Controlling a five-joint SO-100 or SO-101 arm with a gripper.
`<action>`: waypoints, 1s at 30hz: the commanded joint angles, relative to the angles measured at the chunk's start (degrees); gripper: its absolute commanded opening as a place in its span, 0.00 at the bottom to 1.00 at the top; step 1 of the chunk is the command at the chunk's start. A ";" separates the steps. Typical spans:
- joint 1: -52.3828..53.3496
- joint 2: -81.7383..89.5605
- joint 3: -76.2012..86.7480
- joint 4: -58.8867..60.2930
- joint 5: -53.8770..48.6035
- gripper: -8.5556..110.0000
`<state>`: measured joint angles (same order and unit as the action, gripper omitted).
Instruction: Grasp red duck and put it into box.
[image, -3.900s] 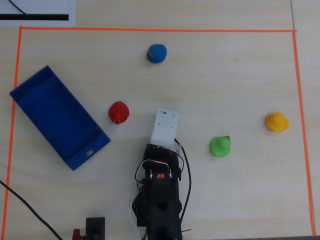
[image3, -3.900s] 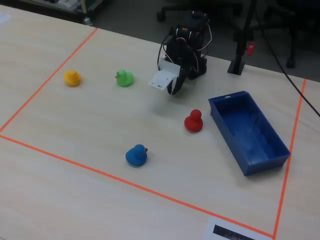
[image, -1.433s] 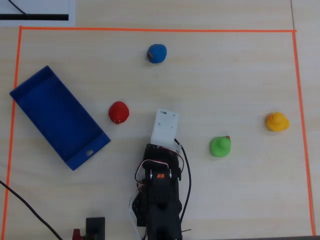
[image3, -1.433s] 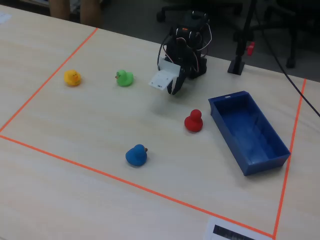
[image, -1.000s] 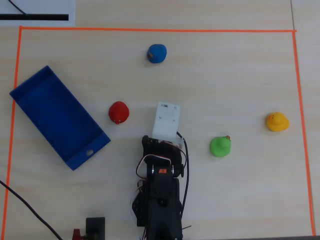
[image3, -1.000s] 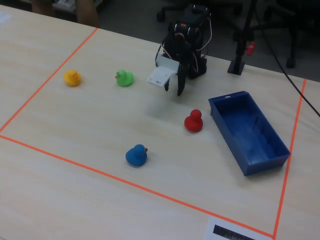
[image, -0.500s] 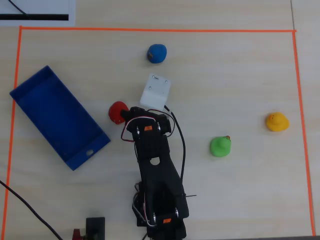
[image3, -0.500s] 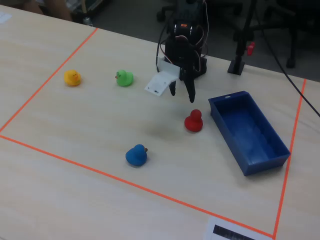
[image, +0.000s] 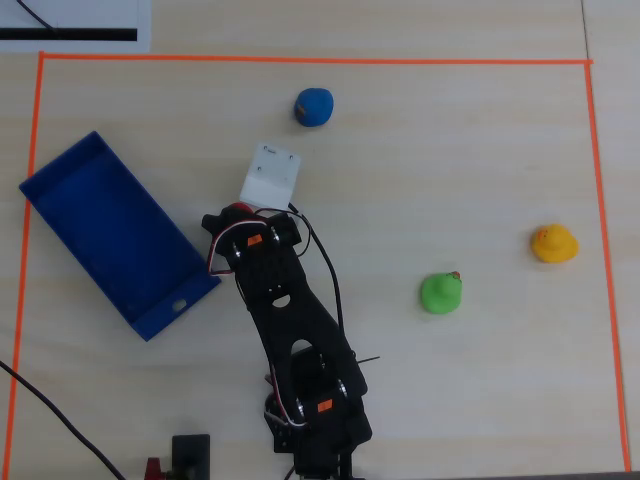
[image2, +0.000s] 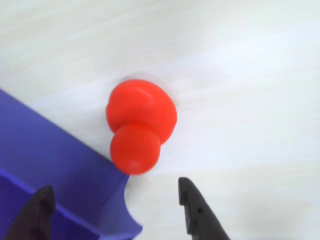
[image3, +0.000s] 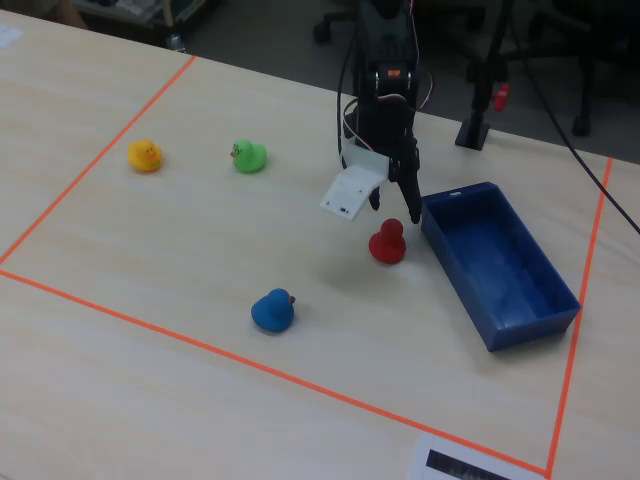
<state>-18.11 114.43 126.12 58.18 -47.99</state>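
Note:
The red duck (image2: 140, 125) lies on the table just outside a corner of the blue box (image2: 50, 150). In the fixed view the duck (image3: 387, 243) sits left of the box (image3: 500, 265), close to its far short end. My gripper (image2: 115, 186) is open and empty, with its two black fingertips (image2: 192, 205) just short of the duck and one jaw over the box corner. In the fixed view the gripper (image3: 393, 205) hangs just above the duck. In the overhead view only a sliver of the duck (image: 238, 207) shows under the arm, right of the box (image: 110, 230).
A blue duck (image: 314, 106) sits at the top, a green duck (image: 440, 293) and a yellow duck (image: 553, 243) at the right. Orange tape (image: 300, 60) frames the work area. A white plate (image: 270, 175) sticks out from the wrist.

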 joint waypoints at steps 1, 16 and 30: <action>-0.70 -0.26 1.41 -3.60 -0.26 0.36; -0.26 -7.29 7.29 -17.67 1.32 0.33; -9.32 7.82 -14.15 8.00 13.36 0.07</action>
<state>-21.53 115.84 121.46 59.59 -38.06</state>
